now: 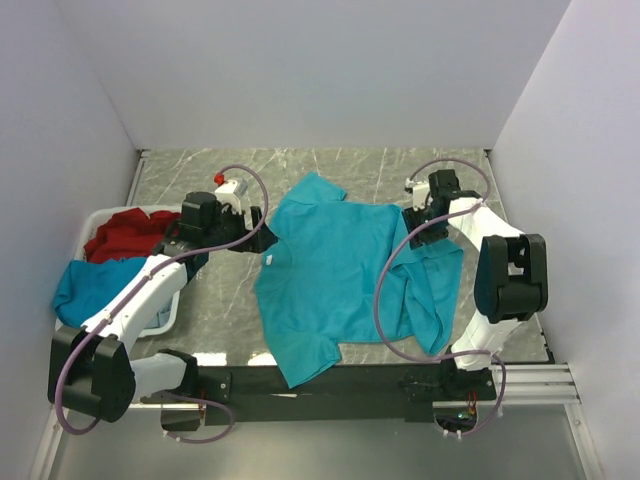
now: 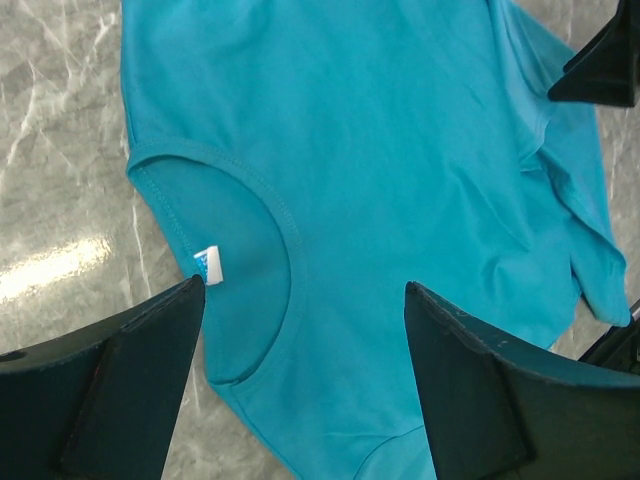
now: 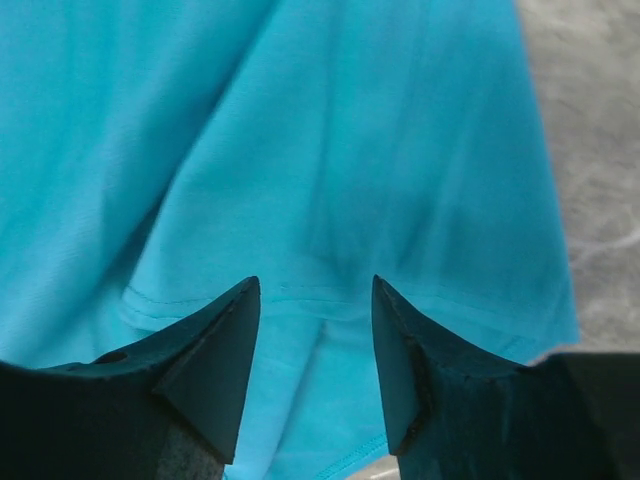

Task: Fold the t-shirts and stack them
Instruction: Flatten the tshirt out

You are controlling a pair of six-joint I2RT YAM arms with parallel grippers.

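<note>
Though crumpled, red t-shirt (image 1: 128, 235) inside basket (image 1: 168, 308)

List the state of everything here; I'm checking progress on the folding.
Teal shirt: spread on the table, right side rumpled, unfolded.
Red shirt: crumpled in the basket.
Blue shirt: crumpled in the basket, beside the red one.
Left gripper: open, above the collar.
Right gripper: open, straddling the hem.

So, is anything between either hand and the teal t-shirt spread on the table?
Nothing visible. The left hand hangs open over the collar of the teal t-shirt, the right hand open over its hem; only bare cloth lies below each.
</note>
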